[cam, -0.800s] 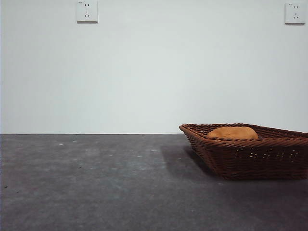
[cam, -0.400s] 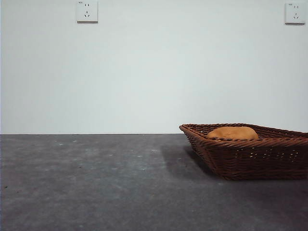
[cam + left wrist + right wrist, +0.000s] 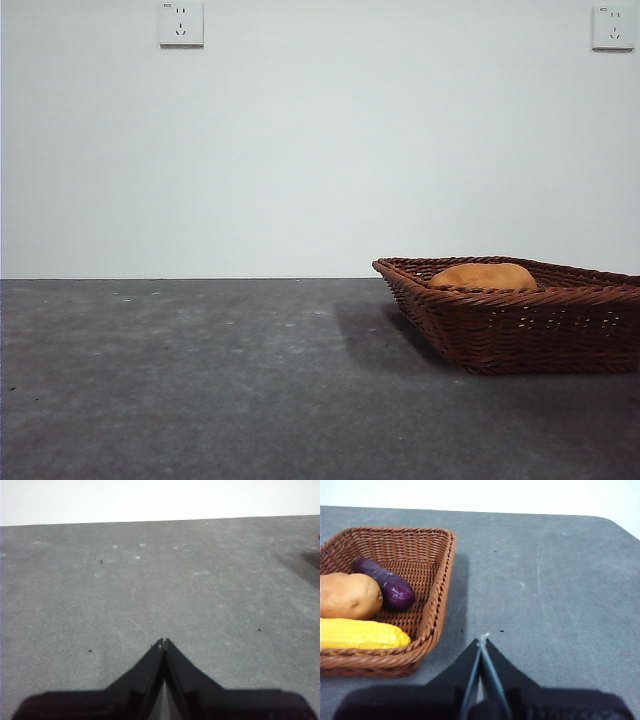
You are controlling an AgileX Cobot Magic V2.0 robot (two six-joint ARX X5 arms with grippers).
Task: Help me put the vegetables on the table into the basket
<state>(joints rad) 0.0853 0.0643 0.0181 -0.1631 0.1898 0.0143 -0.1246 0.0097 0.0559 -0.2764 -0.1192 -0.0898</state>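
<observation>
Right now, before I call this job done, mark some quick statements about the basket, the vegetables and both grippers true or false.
1. The potato, eggplant and yellow vegetable all lie inside the basket. True.
2. The right gripper holds the eggplant. False: it is shut, empty, over the table beside the basket.
3. The left gripper is wide open. False: it is shut.
4. The front view shows only the potato above the basket rim. True.
</observation>
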